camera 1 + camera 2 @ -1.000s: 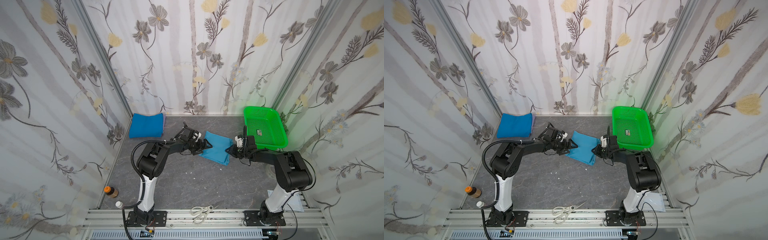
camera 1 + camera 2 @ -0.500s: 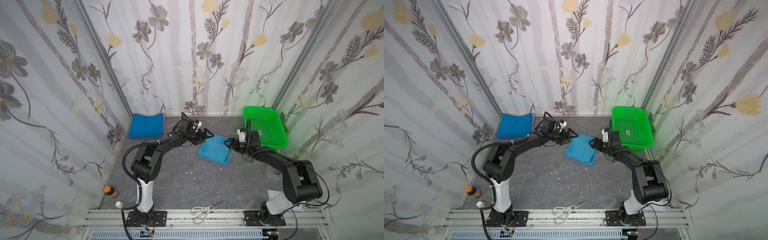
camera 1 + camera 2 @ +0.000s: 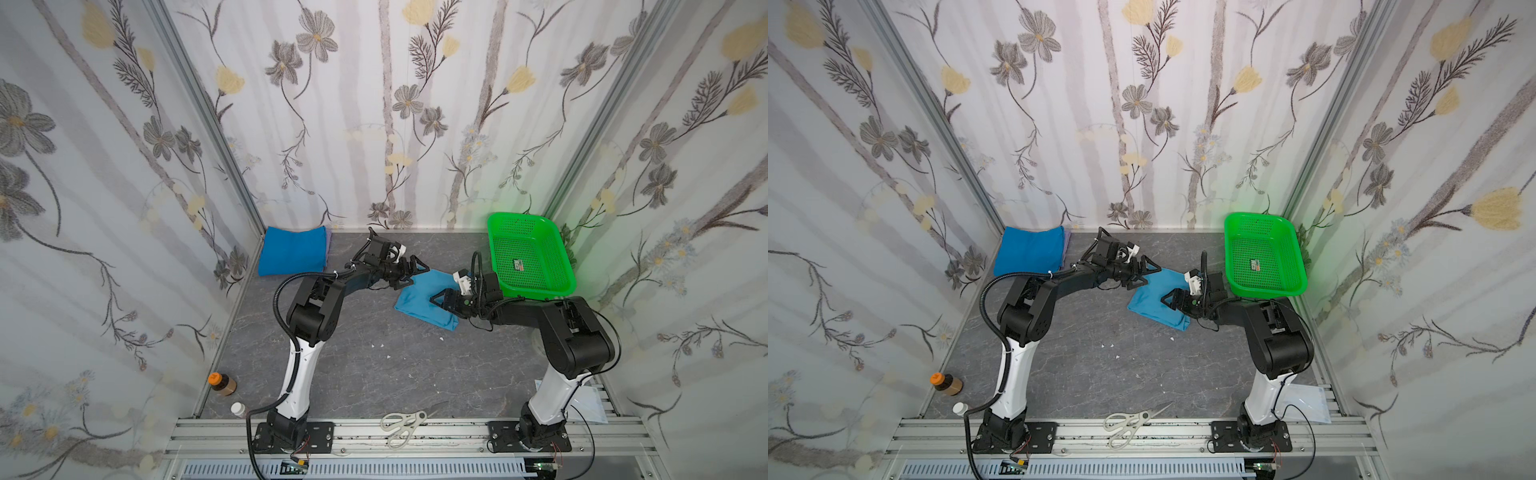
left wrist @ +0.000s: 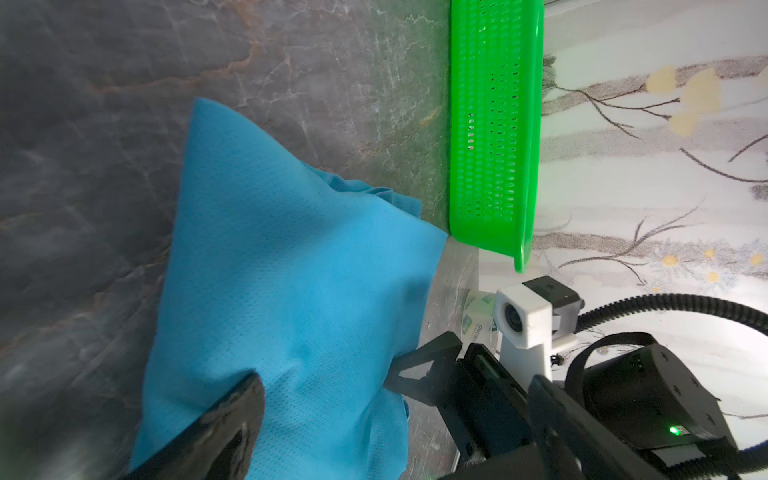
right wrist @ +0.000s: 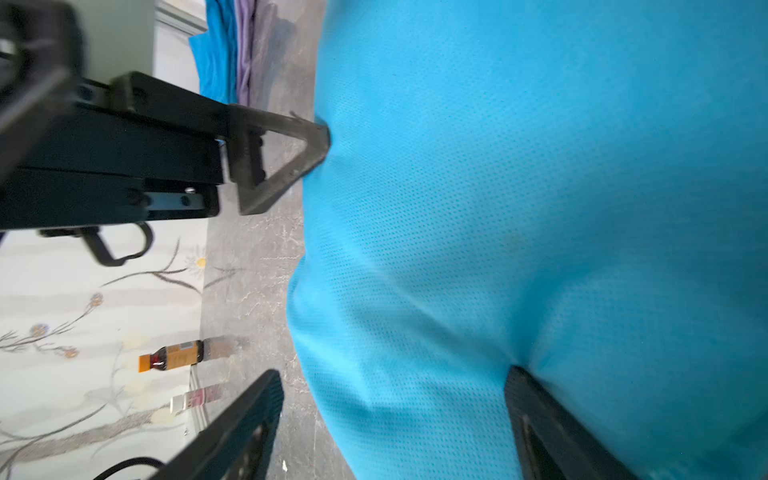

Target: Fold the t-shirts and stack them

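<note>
**Folded light-blue t-shirt being readied for stacking**

The light-blue t-shirt is lying folded mid-tabletop, just beside the green basket. It is being flanked by the left gripper at its far edge and the right gripper over its near side. Both are being held wide open, with nothing gripped. The fold is being judged done, the stacking not yet. Next, opposite edges are probably needing to be pinched together and the bundle carried level onto the stack of folded t-shirts in the far left corner.

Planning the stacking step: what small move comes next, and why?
Probably close the left gripper and right gripper on the light blue t-shirt: both stand open at its opposite ends, it lies folded, and the stack of folded t-shirts sits at the back left.
</note>
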Controlling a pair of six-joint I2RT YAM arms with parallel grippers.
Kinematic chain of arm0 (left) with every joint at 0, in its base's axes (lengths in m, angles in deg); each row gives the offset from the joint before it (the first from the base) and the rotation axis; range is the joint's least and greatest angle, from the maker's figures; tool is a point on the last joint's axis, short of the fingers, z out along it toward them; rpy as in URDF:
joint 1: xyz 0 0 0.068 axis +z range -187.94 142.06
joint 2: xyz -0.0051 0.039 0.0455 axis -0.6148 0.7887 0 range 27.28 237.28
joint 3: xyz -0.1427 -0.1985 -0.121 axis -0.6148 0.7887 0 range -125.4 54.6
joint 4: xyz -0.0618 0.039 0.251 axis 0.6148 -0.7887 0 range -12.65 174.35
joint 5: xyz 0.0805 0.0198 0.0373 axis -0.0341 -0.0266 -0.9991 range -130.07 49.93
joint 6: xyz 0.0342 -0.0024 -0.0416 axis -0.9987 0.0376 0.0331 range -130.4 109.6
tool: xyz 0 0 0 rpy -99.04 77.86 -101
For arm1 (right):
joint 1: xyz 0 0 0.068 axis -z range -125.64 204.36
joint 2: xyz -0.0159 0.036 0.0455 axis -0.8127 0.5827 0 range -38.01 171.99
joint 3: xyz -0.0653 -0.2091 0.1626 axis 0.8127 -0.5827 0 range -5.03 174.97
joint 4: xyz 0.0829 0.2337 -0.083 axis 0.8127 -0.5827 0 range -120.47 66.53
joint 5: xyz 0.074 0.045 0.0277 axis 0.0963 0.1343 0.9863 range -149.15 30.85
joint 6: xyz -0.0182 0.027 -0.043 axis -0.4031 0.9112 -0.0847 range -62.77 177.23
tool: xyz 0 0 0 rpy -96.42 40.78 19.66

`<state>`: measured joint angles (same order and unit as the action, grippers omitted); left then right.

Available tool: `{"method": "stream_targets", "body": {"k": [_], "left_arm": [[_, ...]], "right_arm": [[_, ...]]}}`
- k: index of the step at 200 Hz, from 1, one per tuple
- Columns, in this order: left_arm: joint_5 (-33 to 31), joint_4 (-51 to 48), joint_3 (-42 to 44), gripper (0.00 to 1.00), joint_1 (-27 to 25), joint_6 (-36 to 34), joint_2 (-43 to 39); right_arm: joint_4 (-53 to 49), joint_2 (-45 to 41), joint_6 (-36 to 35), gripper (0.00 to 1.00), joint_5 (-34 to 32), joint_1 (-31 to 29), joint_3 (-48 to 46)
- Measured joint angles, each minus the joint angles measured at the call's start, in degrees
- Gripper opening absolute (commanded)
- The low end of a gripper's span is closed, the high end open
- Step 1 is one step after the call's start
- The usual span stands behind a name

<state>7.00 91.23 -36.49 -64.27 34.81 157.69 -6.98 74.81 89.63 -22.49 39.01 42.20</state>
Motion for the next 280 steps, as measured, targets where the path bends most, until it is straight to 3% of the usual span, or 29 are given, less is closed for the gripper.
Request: {"method": "stream_targets", "body": {"k": [50, 88, 141, 201, 280], "left_arm": [[-0.4, -1.0, 0.5, 1.00, 1.5, -0.3, -1.2], [-0.3, -4.4, 0.7, 1.00, 3.0, -5.3, -5.3], [-1.1, -11.4, 2.6, 1.00, 3.3, -9.3, -3.4], [-0.3, -17.1, -0.7, 1.00, 2.1, -14.8, -0.9], [5.4, -13.7, -0.1, 0.97, -0.4, -16.0, 0.8]], "right_arm": [[-2.5, -5.0, 0.5, 0.86, -0.9, 1.7, -0.3], [-5.0, -8.2, -0.5, 0.88, -1.4, 3.1, 1.8], [-5.6, -0.6, -1.2, 0.88, 0.8, 3.8, 7.1], [-6.3, 3.5, -1.2, 0.89, 0.7, 5.2, 6.9], [-2.0, 7.6, -3.1, 0.89, 2.1, 5.4, 8.2]]}}
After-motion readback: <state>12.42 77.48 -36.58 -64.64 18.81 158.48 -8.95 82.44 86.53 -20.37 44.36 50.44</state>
